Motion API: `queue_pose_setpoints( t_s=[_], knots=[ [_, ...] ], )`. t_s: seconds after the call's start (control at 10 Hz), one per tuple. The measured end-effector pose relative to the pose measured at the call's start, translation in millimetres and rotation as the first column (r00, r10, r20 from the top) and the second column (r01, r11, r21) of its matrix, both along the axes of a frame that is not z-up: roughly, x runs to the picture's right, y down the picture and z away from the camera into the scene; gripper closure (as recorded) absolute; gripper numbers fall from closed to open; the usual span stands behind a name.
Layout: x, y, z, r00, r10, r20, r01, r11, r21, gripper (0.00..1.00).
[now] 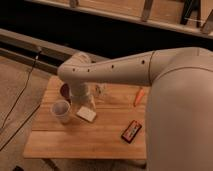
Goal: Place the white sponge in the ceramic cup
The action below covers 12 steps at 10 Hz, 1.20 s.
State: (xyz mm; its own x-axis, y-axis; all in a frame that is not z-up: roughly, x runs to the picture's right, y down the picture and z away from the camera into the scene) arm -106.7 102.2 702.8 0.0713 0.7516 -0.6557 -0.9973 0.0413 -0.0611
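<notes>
The end effector (pixel 83 104) hangs with jaws wide, seemingly gripping nothing, above the white sponge (pixel 86 114), which lies on the bench (pixel 75 140) beside the ceramic cup (pixel 61 110). The cup looks empty.

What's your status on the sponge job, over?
Open pincer well above the wooden table. Lying below it: flat off-white rectangular sponge, beside the small white ceramic cup, not in it. Cup mouth unobstructed.
</notes>
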Motion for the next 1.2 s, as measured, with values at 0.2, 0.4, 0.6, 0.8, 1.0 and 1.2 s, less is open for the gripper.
queue_pose_setpoints(
  t_s=[0.2, 0.4, 0.6, 0.8, 1.0, 1.2],
  knots=[
    [0.0, 0.0, 0.0, 1.000, 0.000, 0.000, 0.000, 1.0000, 0.000, 0.35],
    [0.0, 0.0, 0.0, 1.000, 0.000, 0.000, 0.000, 1.0000, 0.000, 0.35],
    [0.0, 0.0, 0.0, 1.000, 0.000, 0.000, 0.000, 1.0000, 0.000, 0.35],
    [0.0, 0.0, 0.0, 1.000, 0.000, 0.000, 0.000, 1.0000, 0.000, 0.35],
    [1.6, 2.3, 1.5, 1.000, -0.011, 0.007, 0.011, 0.9999, -0.005, 0.35],
    [3.1, 9.2, 5.7, 0.997, -0.056, 0.046, 0.056, 0.9983, -0.016, 0.35]
  ],
)
